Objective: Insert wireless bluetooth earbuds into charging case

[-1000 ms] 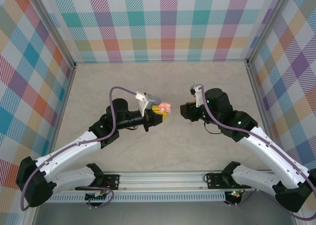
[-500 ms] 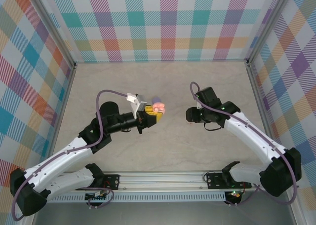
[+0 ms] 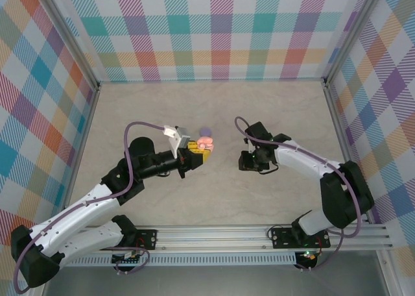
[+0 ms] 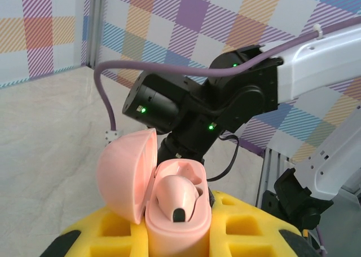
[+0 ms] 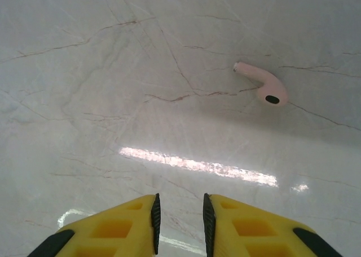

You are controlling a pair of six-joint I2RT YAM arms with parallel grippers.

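My left gripper (image 4: pixel 179 237) is shut on a pink charging case (image 4: pixel 178 220), held upright with its lid (image 4: pixel 125 175) swung open to the left. One pale pink earbud (image 4: pixel 174 194) sits in the case; the slot beside it is bare. In the top view the case (image 3: pixel 206 141) is at mid-table, at the left gripper's (image 3: pixel 198 152) tip. My right gripper (image 5: pixel 179 212) points down at the table, jaws a little apart with nothing between them. A second pale pink earbud (image 5: pixel 262 83) lies on the table ahead of it, up and to the right.
A small purple object (image 3: pixel 205 131) lies on the table just behind the held case. The right arm's wrist (image 3: pixel 258 154) is close to the right of the case and appears behind it in the left wrist view (image 4: pixel 225 99). Checked walls enclose the marble table (image 3: pixel 130 108).
The right arm has swung inward and turned its gripper down toward the table. The left gripper has carried the open case slightly left. The right jaws have narrowed.
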